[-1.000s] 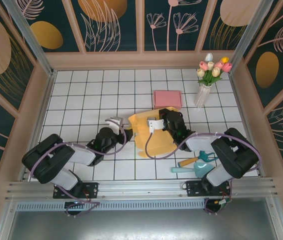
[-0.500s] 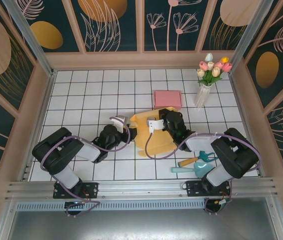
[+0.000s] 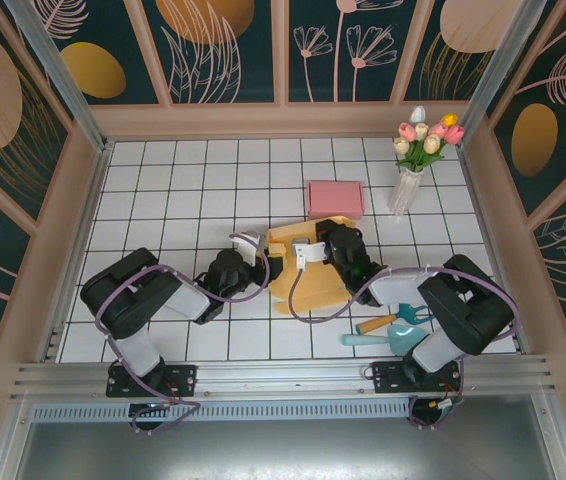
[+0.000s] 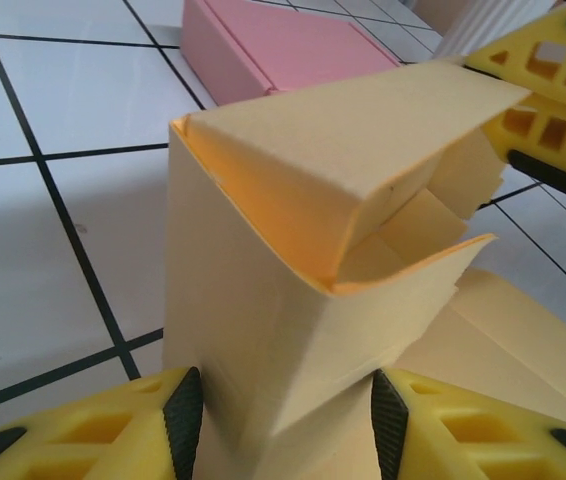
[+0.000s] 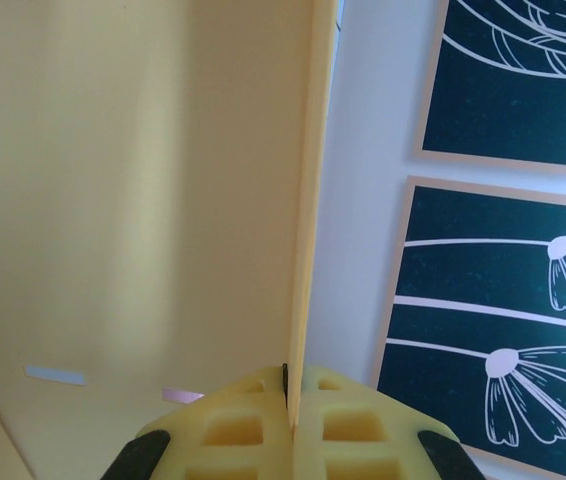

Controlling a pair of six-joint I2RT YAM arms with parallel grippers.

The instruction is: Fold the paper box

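Observation:
The yellow paper box [image 3: 313, 285] lies partly folded at the middle of the tiled table, with one end raised into a box shape. In the left wrist view that raised end [image 4: 293, 300] stands between my left gripper's [image 4: 283, 420] fingers [image 4: 83, 440], and both black pads press its walls. From above, the left gripper [image 3: 266, 268] sits at the box's left edge. My right gripper [image 3: 308, 250] is at the box's upper side. In its wrist view the right gripper [image 5: 288, 400] is shut on a thin upright panel [image 5: 308, 200] of the box, seen edge-on.
A pink box [image 3: 335, 197] lies just behind the yellow one. A vase of tulips [image 3: 408, 180] stands at the back right. Teal and orange hand tools [image 3: 393, 325] lie near the right arm's base. Wooden walls enclose the table.
My left arm has moved right to the box, and its jaws have narrowed onto the raised end. The right gripper has kept its hold, shifting slightly left.

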